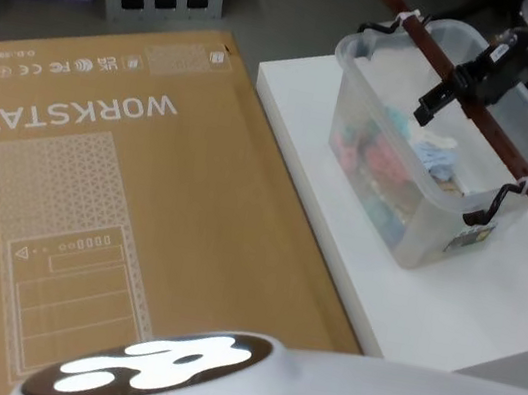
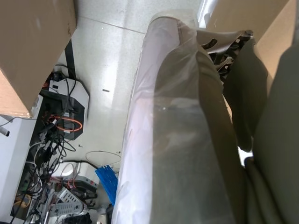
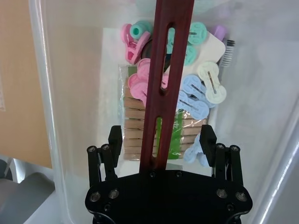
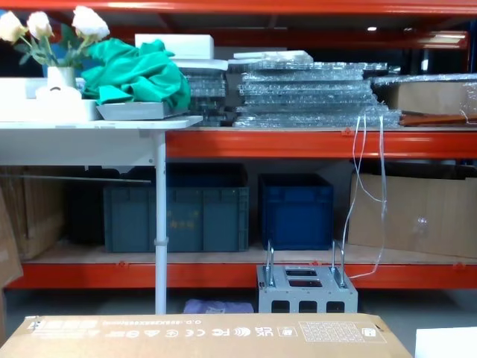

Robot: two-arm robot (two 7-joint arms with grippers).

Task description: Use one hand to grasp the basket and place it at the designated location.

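Fingers (image 3: 207, 140) of right gripper (image 1: 452, 87) spread apart, 1 each side of handle bar (image 3: 161, 84), not gripping it. Cardboard box (image 1: 93, 189) lies beside white worktop (image 1: 409, 303). Basket (image 1: 414, 212) sits on worktop, holding pastel clips (image 3: 201, 91)

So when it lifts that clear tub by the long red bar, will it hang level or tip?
Probably close to level: the right gripper straddles the handle near its middle, fingers open. The basket likely feels light, since it holds small plastic clips. It may swing somewhat, as the bar is fastened with white ties.
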